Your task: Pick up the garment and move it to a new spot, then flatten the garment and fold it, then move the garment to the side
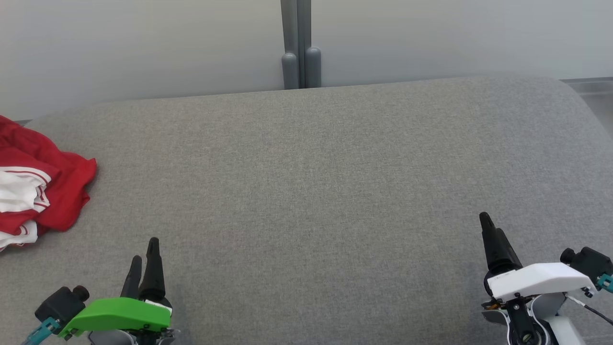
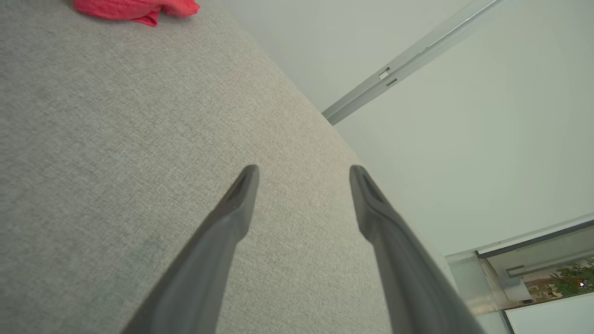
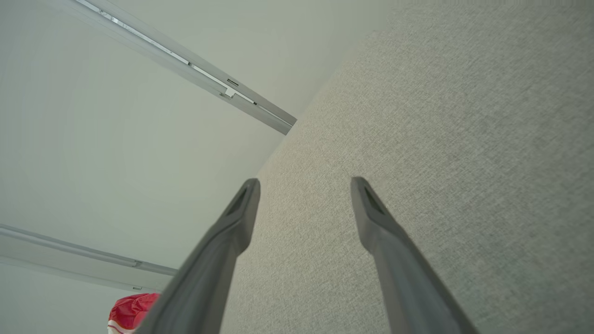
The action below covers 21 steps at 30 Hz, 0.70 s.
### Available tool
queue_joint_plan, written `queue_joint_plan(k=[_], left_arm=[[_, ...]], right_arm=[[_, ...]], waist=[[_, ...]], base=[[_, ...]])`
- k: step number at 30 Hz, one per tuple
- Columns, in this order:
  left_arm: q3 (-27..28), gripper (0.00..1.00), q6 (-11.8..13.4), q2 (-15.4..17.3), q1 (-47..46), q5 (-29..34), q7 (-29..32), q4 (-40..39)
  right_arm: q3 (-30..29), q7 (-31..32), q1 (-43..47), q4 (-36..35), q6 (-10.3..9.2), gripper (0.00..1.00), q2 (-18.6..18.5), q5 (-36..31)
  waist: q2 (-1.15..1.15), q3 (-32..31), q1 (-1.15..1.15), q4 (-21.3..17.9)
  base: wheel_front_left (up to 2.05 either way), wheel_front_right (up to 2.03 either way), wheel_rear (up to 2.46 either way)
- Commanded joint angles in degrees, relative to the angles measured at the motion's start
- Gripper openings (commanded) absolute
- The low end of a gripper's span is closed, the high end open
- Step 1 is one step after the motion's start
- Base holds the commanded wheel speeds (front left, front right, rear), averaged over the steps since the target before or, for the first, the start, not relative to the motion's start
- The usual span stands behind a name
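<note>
- Garment (image 1: 43, 187), head view: cut by the left edge; we cannot trace its full outline.
- Left wrist view: the top edge crops it to a red strip.
- Right wrist view: a finger (image 3: 204, 273) of the right gripper (image 3: 304, 185) and the bottom edge hide most of it.
- Head view: the right gripper's fingers overlap, so we cannot read their gap.
- Greenery (image 2: 573, 278): too small and blurred to identify.

garment (image 1: 43, 187): red, white striped trim | surface (image 1: 306, 191): grey weave

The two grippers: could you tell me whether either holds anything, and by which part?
Nothing is held: the left gripper and right gripper are open and empty; the crumpled red-and-white garment lies untouched.
</note>
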Motion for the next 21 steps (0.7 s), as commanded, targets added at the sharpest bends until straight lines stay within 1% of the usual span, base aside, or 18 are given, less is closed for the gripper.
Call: queue_joint_plan(k=[1, 21], left_arm=[[-0.2, 1.00, 0.1, 0.4, -0.1, 2.8, -0.7, -0.5], [-1.7, 1.00, 0.1, 0.3, 0.1, 17.2, -4.4, -0.2]], right_arm=[[0.3, -0.8, -0.7, -0.9, 0.02, 1.00, -0.5, -2.5], [1.7, -4.4, -0.5, -0.6, 0.03, 1.00, -0.8, -14.5]], waist=[[0.00, 0.0, 0.00, 0.0], [0.00, 0.2, 0.00, 0.3]], base=[[0.00, 0.00, 0.00], [0.00, 0.00, 0.00]])
